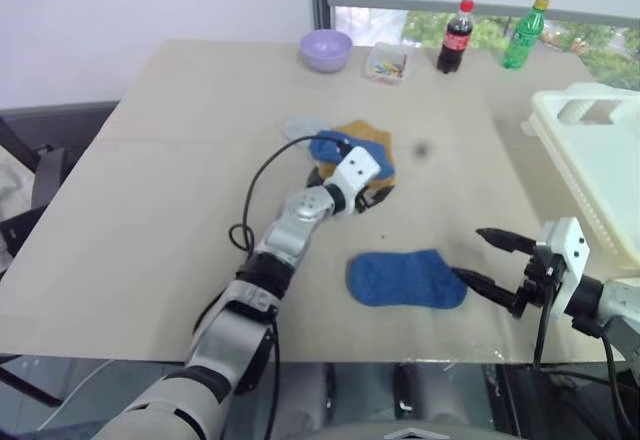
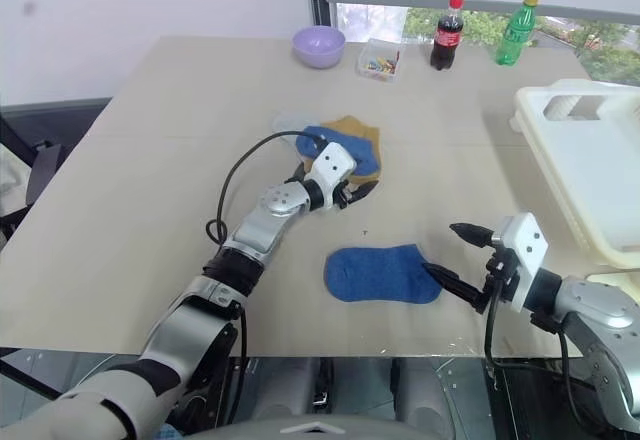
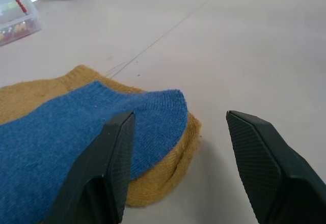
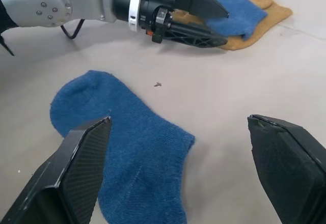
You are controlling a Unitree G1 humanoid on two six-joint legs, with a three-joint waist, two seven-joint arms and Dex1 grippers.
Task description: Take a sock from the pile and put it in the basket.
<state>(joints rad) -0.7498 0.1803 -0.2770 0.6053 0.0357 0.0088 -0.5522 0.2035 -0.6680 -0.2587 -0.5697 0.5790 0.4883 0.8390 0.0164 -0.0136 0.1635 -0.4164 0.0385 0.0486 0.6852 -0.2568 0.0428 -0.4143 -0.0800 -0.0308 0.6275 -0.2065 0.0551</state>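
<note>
Beige table (image 1: 180, 160): left fingers (image 3: 153, 147) spread at pile (image 1: 350, 155); right fingers (image 4: 305, 173) spread (empty) beside blue sock (image 1: 405, 278).

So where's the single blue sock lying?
The blue sock lies flat on the table near its front edge, between the pile and the right gripper.

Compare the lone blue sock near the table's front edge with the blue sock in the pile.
The lone blue sock lies flat by itself on the bare table, while the pile's blue sock rests on top of a mustard-yellow sock. The lone sock sits just in front of the open right gripper; the pile's sock is at the open left gripper, which is not gripping it. Both are blue ankle socks of like knit.
</note>
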